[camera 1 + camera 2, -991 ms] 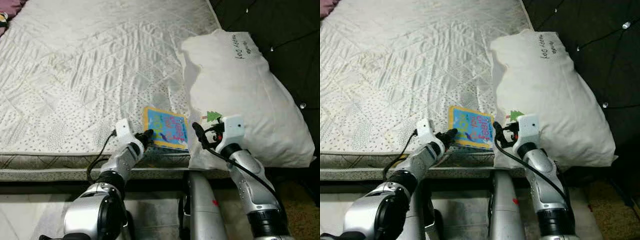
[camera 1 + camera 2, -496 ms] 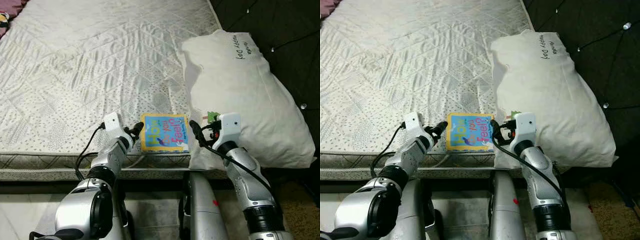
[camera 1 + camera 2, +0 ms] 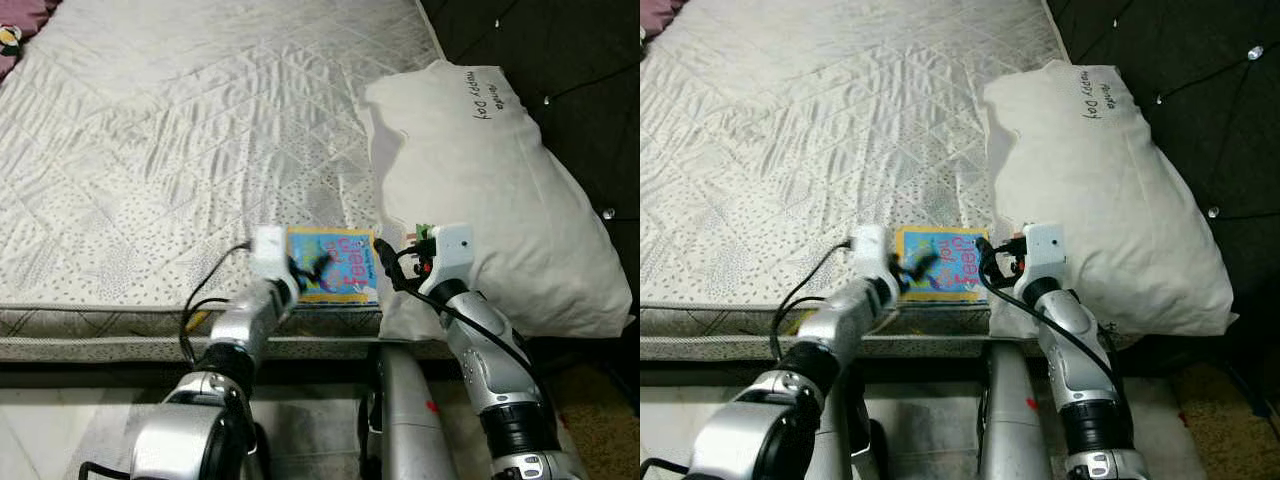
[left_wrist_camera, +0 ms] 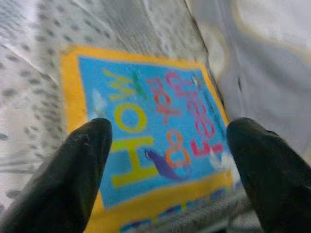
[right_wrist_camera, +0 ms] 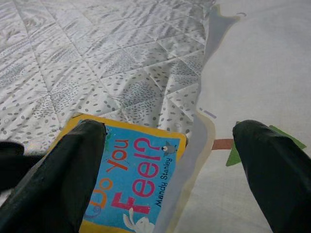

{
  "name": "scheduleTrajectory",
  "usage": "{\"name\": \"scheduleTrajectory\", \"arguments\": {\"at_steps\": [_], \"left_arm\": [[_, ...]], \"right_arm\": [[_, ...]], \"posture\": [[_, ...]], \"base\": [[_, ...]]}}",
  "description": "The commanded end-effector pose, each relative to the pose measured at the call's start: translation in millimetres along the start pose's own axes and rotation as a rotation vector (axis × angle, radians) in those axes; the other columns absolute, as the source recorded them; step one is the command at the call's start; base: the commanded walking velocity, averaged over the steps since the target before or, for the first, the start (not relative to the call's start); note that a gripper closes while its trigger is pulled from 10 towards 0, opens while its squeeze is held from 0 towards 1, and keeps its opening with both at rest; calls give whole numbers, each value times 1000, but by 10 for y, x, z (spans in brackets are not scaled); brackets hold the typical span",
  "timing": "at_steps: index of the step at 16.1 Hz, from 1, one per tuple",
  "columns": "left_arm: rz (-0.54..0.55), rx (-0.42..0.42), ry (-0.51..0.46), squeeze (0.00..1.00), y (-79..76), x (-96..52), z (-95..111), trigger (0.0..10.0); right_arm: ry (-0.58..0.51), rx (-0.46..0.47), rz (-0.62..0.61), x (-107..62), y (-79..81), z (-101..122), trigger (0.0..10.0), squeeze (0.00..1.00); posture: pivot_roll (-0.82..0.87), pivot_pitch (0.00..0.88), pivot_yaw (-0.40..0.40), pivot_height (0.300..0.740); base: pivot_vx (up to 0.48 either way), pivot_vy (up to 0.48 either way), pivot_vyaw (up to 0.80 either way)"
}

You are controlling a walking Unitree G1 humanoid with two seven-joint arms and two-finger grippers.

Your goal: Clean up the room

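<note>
both your grippers sit at the book on the mattress edge.
the book (image 3: 335,263) lies flat beside the pillow (image 3: 485,190); your left gripper (image 3: 305,275) is spread wide over it, gripping nothing, and your right gripper (image 3: 386,262) is equally wide, empty.

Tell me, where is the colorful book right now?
The book lies flat near the mattress's front edge, beside the white pillow, between the left gripper and right gripper.
</note>
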State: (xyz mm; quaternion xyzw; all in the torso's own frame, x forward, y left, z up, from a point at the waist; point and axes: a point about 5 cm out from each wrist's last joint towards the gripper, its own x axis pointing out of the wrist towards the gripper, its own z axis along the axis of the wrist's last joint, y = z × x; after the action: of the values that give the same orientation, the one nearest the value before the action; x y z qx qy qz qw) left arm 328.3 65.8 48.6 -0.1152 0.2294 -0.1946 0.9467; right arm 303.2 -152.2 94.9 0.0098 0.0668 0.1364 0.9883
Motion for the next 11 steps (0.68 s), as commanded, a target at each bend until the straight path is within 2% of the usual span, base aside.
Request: {"name": "scheduleTrajectory", "arguments": {"at_steps": [1,2,3,4,7,11], "left_arm": [[-33,29,68,1000,-22,-10,-127,10000],[-59,35,102,1000,-52,-14,-183,10000],[-80,59,138,153,-87,-15,-243,10000],[-88,64,173,0,-119,-11,-299,10000],[-123,96,231,0,-215,-3,-407,10000],[-139,119,260,0,-299,-3,-498,10000]], "right_arm": [[0,-4,-9,2,-9,0,10000,0],[-1,-5,-10,-3,-12,-1,10000,0],[-1,-7,-11,-8,-15,-2,10000,0],[-2,-11,-11,-13,-19,-3,10000,0],[-6,-18,-15,-41,-29,9,10000,0],[-2,-28,-8,-49,-40,4,10000,0]], "posture": [[-97,85,9,583],[-102,88,11,583],[-107,89,11,583],[-109,90,12,583],[-135,93,10,583],[-137,91,0,583]], "base": [[0,0,0],[0,0,0],[0,0,0],[0,0,0],[0,0,0],[0,0,0]]}}
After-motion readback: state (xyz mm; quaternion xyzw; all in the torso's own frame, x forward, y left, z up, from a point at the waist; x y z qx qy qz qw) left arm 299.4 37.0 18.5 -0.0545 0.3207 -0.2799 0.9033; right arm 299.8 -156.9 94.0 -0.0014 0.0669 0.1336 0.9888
